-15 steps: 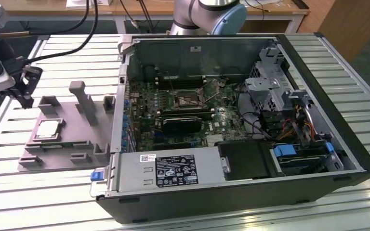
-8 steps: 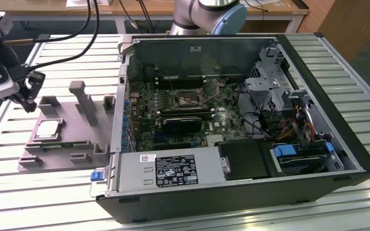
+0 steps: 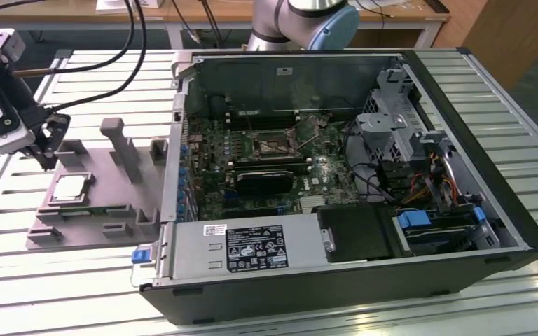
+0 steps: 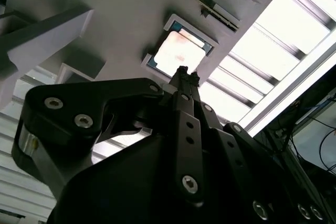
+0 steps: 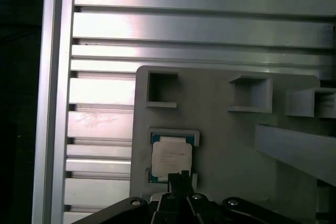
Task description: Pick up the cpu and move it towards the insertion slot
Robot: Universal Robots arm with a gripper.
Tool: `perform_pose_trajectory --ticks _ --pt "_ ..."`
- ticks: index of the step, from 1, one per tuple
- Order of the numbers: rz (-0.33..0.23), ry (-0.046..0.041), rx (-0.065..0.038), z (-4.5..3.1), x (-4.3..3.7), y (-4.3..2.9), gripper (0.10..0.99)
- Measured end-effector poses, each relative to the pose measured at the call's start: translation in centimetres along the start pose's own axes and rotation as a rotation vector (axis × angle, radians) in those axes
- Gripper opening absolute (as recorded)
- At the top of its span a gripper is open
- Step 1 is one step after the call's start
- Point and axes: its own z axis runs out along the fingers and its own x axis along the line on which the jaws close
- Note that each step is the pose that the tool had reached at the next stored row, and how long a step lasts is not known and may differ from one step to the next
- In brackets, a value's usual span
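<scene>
Exterior view: gripper point(image 3: 47, 161) closed on nothing, poised over the grey holder point(image 3: 120, 199), just above the cpu point(image 3: 71, 187) lying in the holder's recess. Nothing lifted yet; insertion slot point(image 3: 272, 145) well apart from the holder, inside the open case point(image 3: 344, 287); whole carry left.

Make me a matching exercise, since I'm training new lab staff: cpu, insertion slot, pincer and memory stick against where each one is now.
Things:
1. cpu
2. insertion slot
3. pincer
4. memory stick

Places:
A. on the motherboard inside the open computer case
B. flat in a square recess of the grey holder
C. above the holder, outside the case
D. in the holder, alongside the chip

Pairs: 1-B, 2-A, 3-C, 4-D
</scene>
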Motion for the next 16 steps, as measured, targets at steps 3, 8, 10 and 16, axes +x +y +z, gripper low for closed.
perform_pose_trajectory --ticks 3,8,10,16 --pt "0.000 0.0000 0.000 0.54 0.01 -0.07 0.102" --pt "0.000 0.0000 0.000 1.44 0.00 -0.19 0.102" --pt "0.000 0.0001 0.000 1.80 0.00 -0.25 0.102" --pt "0.000 0.0000 0.000 2.89 0.01 -0.39 0.102"
